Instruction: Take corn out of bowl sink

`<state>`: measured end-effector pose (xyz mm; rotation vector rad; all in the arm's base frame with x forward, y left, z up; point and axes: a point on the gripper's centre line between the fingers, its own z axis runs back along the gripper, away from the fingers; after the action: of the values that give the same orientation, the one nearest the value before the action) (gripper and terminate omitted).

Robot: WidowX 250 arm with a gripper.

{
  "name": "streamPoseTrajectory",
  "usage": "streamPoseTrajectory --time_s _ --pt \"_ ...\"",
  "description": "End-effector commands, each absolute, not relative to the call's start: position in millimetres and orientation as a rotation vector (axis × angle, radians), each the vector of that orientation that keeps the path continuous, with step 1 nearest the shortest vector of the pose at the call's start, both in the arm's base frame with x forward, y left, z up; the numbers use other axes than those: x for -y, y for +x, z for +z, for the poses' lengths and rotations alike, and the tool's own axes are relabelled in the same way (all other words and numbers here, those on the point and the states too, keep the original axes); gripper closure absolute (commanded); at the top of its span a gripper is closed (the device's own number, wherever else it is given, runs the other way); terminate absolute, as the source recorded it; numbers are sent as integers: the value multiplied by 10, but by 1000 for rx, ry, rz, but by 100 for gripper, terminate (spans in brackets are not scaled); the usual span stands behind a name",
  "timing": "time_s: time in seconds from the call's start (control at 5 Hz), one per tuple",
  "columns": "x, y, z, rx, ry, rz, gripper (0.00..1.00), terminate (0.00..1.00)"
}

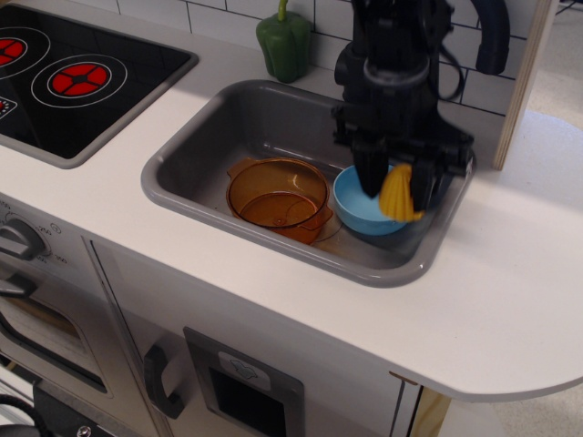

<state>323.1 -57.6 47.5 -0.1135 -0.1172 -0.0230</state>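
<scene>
Black claw (397,187) closed on the yellow corn (398,194), which hangs above the right edge of the light-blue bowl (357,209). The bowl sits in the grey sink (209,137) just beside an orange pot (278,196); a green pepper (284,45) stands on the white tabletop (510,273) behind.

Small light-blue plastic bowl (360,211): right side hidden behind black gripper (398,185).
Black stove top (82,77): cut off at left edge.
Arm's upper part: out of frame.
</scene>
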Motion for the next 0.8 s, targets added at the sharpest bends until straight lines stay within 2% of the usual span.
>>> streamPoseTrajectory --time_s 0.0,0.6 --pt "482 3137 600 168 -103 -68 100 0" --pt "432 3118 383 147 -63 -104 100 0"
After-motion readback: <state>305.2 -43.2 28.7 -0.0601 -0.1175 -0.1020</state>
